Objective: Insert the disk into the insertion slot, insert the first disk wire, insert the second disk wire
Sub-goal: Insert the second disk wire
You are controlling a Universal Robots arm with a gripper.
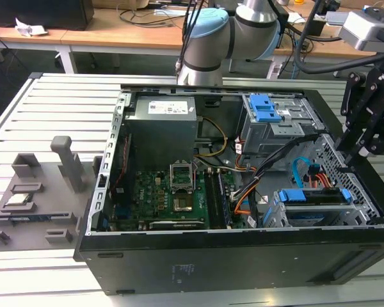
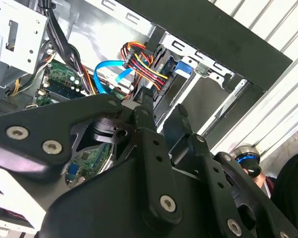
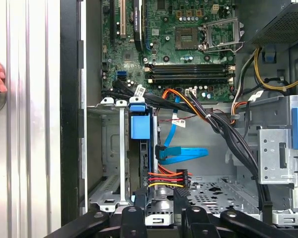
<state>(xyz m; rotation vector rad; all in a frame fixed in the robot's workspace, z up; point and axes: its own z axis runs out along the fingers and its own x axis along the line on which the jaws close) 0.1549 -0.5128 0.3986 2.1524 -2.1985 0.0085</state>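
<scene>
Fingers part-open, empty, hovering at disk's wired end. Disk sits in insertion slot, low on exterior view's right. Risk, I judge: my fingertips snag red-yellow wire bundle or blue cable, tugging plugs askew.

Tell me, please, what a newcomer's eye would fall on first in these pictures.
The open black computer case on the slatted table, with its green motherboard in the middle, draws the eye first. Next, at the exterior view's right, come the disk in its bright blue carrier, sitting in the insertion slot, and the black gripper hanging above that corner.
</scene>
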